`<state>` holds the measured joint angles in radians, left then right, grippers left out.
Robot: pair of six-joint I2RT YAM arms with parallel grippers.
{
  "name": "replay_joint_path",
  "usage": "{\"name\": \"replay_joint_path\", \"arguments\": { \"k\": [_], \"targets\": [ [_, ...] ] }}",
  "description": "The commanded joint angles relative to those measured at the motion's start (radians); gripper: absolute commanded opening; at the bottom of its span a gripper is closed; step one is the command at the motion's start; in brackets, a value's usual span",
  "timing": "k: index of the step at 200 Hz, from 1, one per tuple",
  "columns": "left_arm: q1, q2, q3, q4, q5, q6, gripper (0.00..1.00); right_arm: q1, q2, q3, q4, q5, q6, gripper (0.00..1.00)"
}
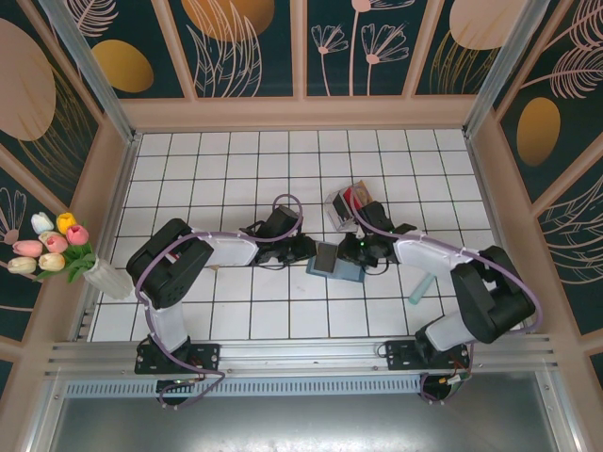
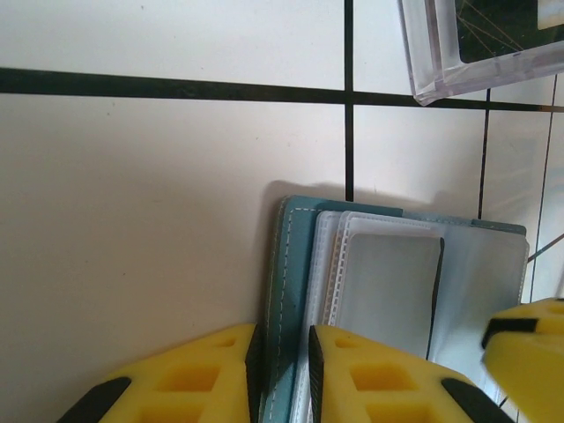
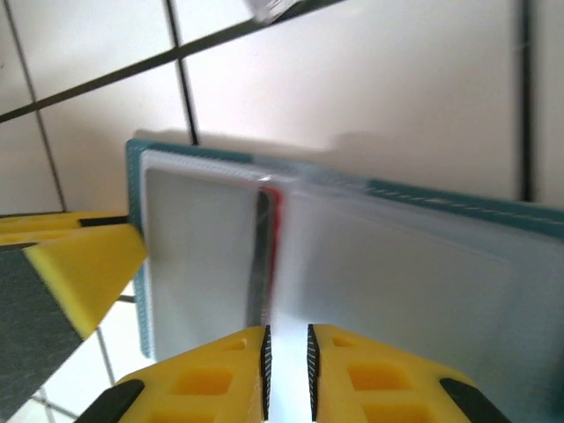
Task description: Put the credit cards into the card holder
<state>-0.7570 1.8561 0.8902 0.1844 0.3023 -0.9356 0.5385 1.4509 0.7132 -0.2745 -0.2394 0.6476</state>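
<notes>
- The teal-blue folding card holder with pale translucent inner slots lies opened flat on the white tiled worktop, between the two arms. It is just in front of the small clear plastic rack.
- The left gripper has its yellow jaws closed on the stitched teal cover at the edge of the card holder, and so pins it down. This hold is about to be loosened, though the light holder will probably slide if a card pushes against it.
- The right gripper stands over the inner slots with its jaws almost together. Something pale lies in the narrow gap, but it cannot be told whether they grip a card, pinch the slot film or hold nothing.
- In the right wrist view a thin red and dark card edge sits in the seam between two slots of the card holder. It seems one credit card is partly in its pocket, so the step in hand is probably to seat it.
- To do this well, the push should go along the slot, flat to the worktop and not downward. If the card tilts, it can catch the soft film and buckle it.
- The right jaws should move slowly and stay clear of the left finger, which is very near.
</notes>
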Motion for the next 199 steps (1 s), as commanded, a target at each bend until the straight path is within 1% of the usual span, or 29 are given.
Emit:
{"name": "replay_joint_path", "arguments": {
  "k": [1, 21, 53, 67, 78, 90, 102, 112, 131, 146, 162, 176, 199],
  "targets": [
    [-0.013, 0.007, -0.020, -0.014, 0.000, 0.013, 0.25, 0.003, -0.008, -0.030, -0.139, 0.137, -0.018, 0.21],
    [-0.012, 0.008, -0.022, -0.016, -0.002, 0.013, 0.25, 0.003, 0.001, -0.051, -0.157, 0.176, -0.011, 0.20],
    [-0.013, 0.006, -0.022, -0.018, -0.003, 0.014, 0.25, 0.003, 0.007, -0.007, -0.210, 0.302, 0.008, 0.17],
    [-0.013, 0.005, -0.022, -0.019, -0.005, 0.014, 0.25, 0.025, 0.017, 0.021, -0.232, 0.329, 0.009, 0.16],
    [-0.013, 0.000, -0.020, -0.021, -0.006, 0.016, 0.25, 0.037, 0.010, 0.034, -0.227, 0.327, 0.002, 0.16],
    [-0.012, -0.007, -0.021, -0.022, -0.008, 0.021, 0.27, 0.053, -0.012, 0.044, -0.218, 0.322, 0.001, 0.19],
    [-0.012, -0.016, -0.020, -0.024, -0.011, 0.025, 0.32, 0.056, -0.044, 0.045, -0.215, 0.317, 0.013, 0.21],
    [-0.013, -0.025, -0.020, -0.022, -0.006, 0.029, 0.34, 0.057, -0.077, 0.050, -0.211, 0.298, 0.016, 0.23],
    [-0.013, -0.042, -0.022, -0.010, 0.007, 0.035, 0.39, 0.056, -0.141, 0.051, -0.217, 0.310, 0.040, 0.36],
    [-0.013, -0.042, -0.012, -0.011, 0.019, 0.043, 0.43, 0.057, -0.169, 0.057, -0.253, 0.365, 0.062, 0.43],
    [-0.013, -0.032, 0.000, -0.009, 0.036, 0.048, 0.45, 0.054, -0.177, 0.054, -0.282, 0.403, 0.075, 0.51],
    [-0.013, -0.029, 0.002, -0.001, 0.043, 0.045, 0.47, 0.054, -0.161, 0.048, -0.300, 0.422, 0.087, 0.53],
    [-0.012, -0.020, 0.014, -0.003, 0.058, 0.049, 0.49, 0.054, -0.119, 0.039, -0.300, 0.405, 0.102, 0.55]
  ]
}}
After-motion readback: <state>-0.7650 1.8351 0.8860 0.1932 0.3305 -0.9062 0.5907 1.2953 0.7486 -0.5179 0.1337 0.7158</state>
